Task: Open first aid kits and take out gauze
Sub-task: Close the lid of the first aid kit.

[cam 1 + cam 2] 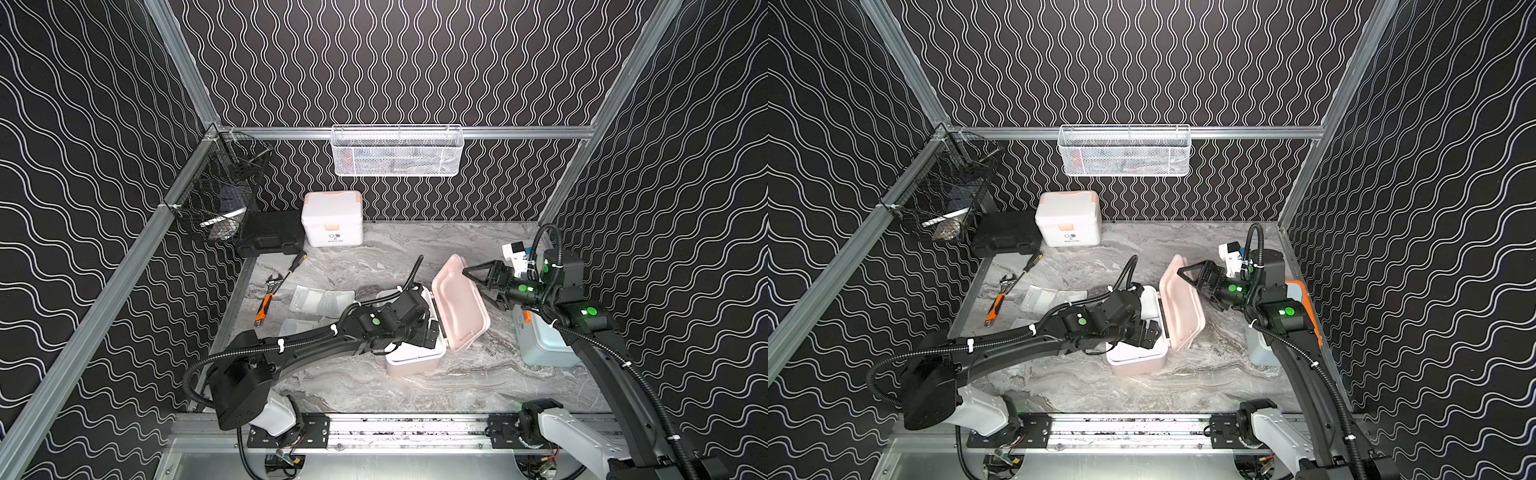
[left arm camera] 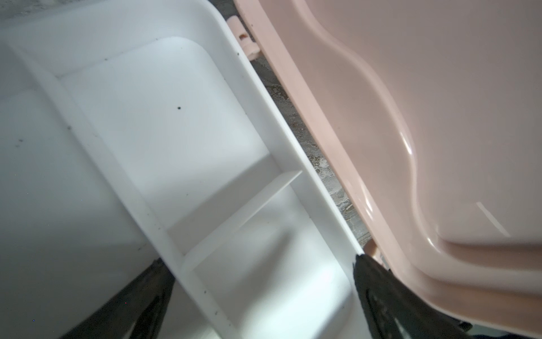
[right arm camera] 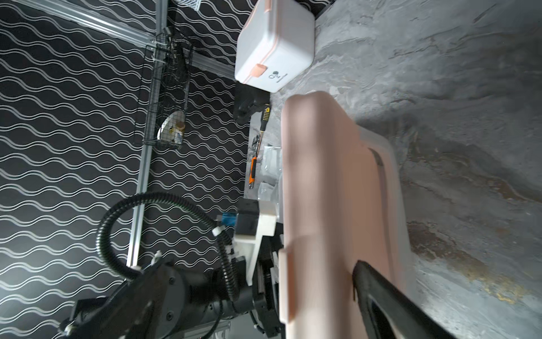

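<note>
The pink first aid kit (image 1: 413, 359) stands open mid-table, its lid (image 1: 457, 303) tipped back to the right. My left gripper (image 1: 428, 336) is open and reaches down into the kit. In the left wrist view its fingers (image 2: 378, 293) straddle a bare white divided tray (image 2: 176, 141); no gauze shows there. My right gripper (image 1: 480, 289) is open behind the lid, and one finger (image 3: 378, 290) lies against the lid's outer face (image 3: 337, 205). Gauze packets (image 1: 320, 299) lie on the table left of the kit. A shut white kit (image 1: 332, 218) stands at the back. The light blue kit (image 1: 544, 345) sits under my right arm.
A black hard case (image 1: 272, 237), a screwdriver (image 1: 297, 262) and an orange-handled wrench (image 1: 266, 303) lie along the left side. A black wire basket (image 1: 220, 199) hangs on the left rail and a white mesh basket (image 1: 397, 151) on the back wall. The white thing back right is the camera mount on my right wrist.
</note>
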{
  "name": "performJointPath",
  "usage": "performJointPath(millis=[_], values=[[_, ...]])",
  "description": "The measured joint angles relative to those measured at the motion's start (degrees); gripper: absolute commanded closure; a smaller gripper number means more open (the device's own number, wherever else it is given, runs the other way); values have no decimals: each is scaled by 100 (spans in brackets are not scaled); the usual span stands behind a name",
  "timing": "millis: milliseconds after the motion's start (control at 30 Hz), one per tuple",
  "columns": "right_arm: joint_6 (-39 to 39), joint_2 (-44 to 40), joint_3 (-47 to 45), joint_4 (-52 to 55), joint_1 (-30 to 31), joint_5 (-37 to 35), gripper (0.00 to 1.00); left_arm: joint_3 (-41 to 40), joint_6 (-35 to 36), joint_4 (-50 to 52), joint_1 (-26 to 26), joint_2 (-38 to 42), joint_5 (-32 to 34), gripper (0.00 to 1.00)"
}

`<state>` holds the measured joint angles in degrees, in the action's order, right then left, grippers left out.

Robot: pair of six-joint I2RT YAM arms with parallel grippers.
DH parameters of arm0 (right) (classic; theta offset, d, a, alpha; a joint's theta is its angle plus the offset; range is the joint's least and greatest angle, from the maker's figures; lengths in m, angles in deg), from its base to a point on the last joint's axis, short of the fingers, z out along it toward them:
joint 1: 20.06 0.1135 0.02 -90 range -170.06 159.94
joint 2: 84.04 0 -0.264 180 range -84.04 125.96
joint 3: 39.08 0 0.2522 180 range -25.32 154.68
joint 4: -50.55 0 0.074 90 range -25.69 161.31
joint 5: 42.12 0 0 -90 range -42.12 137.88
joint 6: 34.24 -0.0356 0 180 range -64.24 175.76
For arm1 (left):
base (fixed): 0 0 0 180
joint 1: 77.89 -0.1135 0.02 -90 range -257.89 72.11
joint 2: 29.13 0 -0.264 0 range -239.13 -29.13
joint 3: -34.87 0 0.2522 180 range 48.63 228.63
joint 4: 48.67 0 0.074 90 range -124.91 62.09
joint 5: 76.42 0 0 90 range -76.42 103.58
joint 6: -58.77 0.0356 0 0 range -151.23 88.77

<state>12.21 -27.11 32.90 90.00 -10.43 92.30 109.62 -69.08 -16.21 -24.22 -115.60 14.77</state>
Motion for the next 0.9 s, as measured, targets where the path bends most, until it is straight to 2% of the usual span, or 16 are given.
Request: performJointPath(millis=[167, 300, 500, 900], values=[[-157, 52, 184, -83, 144, 302, 0, -190, -118, -129, 4, 240, -339, 1], [-195, 131, 245, -136, 334, 376, 0, -439, -122, -190, 20, 748, -393, 1], [-173, 328, 457, -109, 1010, 146, 0, -778, -125, -262, 20, 1508, -350, 1], [249, 850, 925, 190, 2247, -597, 0, -1733, 28, -129, 2, 3954, -83, 1]])
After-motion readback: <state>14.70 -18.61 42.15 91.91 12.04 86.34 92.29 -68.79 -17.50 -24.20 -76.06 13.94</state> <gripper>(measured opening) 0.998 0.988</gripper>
